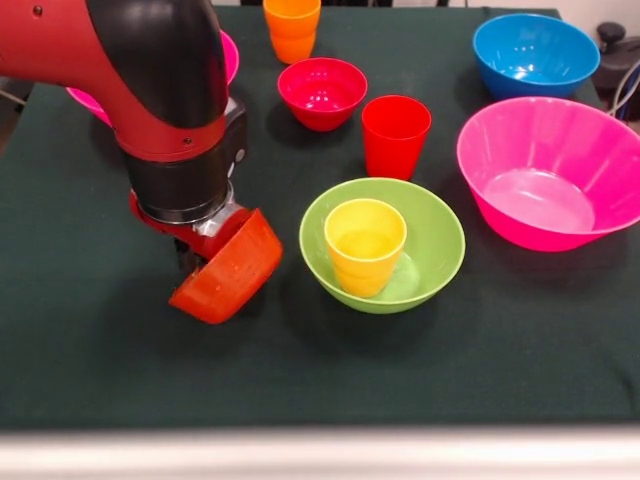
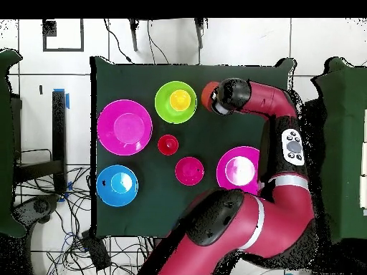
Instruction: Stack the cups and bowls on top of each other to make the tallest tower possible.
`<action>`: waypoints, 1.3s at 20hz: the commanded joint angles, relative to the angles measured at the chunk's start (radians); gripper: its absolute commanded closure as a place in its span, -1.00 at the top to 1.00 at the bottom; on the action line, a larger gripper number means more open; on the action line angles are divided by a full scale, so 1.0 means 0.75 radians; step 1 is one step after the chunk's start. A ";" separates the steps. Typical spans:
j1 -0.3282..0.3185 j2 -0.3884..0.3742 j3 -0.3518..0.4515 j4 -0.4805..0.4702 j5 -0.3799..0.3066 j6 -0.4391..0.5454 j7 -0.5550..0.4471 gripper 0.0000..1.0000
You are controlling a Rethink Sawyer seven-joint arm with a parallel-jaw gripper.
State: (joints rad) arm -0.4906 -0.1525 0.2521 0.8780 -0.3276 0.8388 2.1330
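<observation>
The small orange bowl hangs tilted on its side, bottom facing the camera in the front view, low over the dark cloth. My gripper is shut on its rim, mostly hidden under the wrist. Just to its right in the front view stands the lime-green bowl with the yellow cup upright inside it. The orange bowl is beside the green bowl, apart from it. A red cup stands behind the green bowl.
A crimson bowl and an orange cup stand farther back. A blue bowl and a hot-pink bowl sit at the right. Another pink bowl shows behind the arm.
</observation>
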 commanded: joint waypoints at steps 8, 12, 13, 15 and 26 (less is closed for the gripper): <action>0.029 0.033 -0.042 0.009 -0.032 0.051 -0.039 -1.00; 0.020 0.002 -0.036 -0.004 -0.014 0.136 -0.081 -1.00; 0.020 -0.039 -0.037 0.046 -0.003 0.134 -0.074 -1.00; 0.014 -0.062 -0.033 0.027 0.006 0.183 -0.101 -1.00; 0.022 -0.270 -0.058 -0.020 0.002 0.540 -0.198 -1.00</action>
State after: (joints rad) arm -0.4908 -0.2583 0.2083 0.8731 -0.3170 1.0830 2.1330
